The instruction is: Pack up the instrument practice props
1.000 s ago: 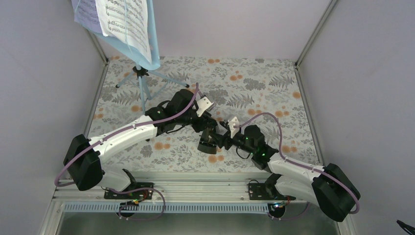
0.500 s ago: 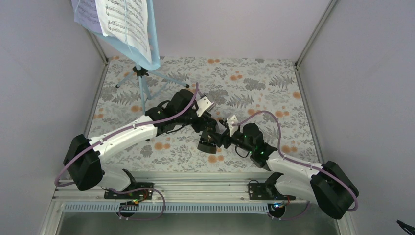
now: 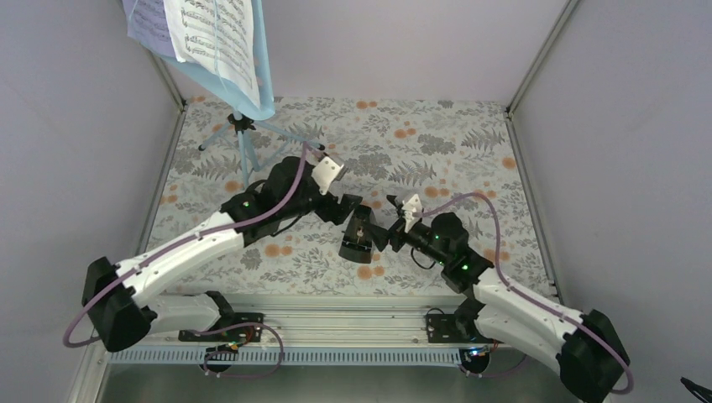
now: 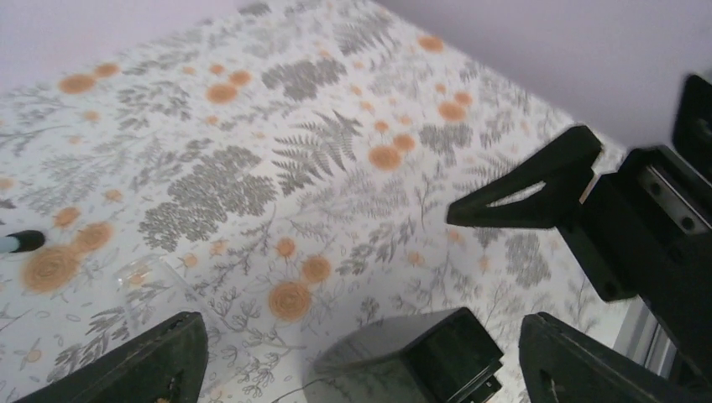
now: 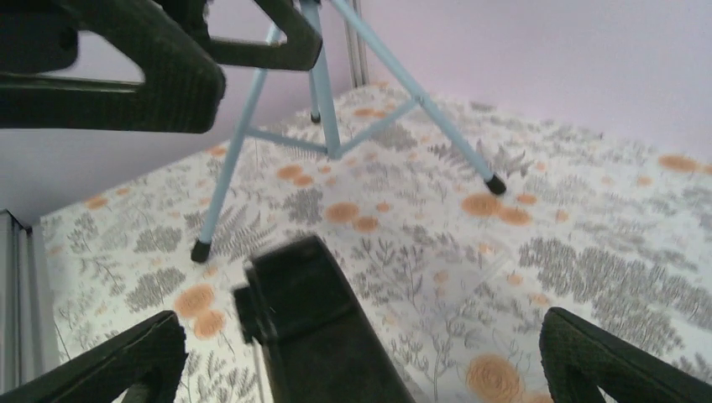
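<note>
The metronome (image 3: 356,238) sits on the floral table (image 3: 470,168) near the middle, and I've just let it go. My left gripper (image 3: 348,207), clamped on it a second ago, now has its fingers spread and is backing off to the left. My right gripper (image 3: 389,237) has opened wide beside it too. So nothing is held, and I'd say a fresh grab is coming. The overhead view shows the music stand (image 3: 243,147) upright at far left, sheet music (image 3: 214,38) on it, unpacked. My left wrist view shows the black body sitting low between my fingers. The right wrist view adds the stand's tripod legs (image 5: 323,92) beyond it.
</note>
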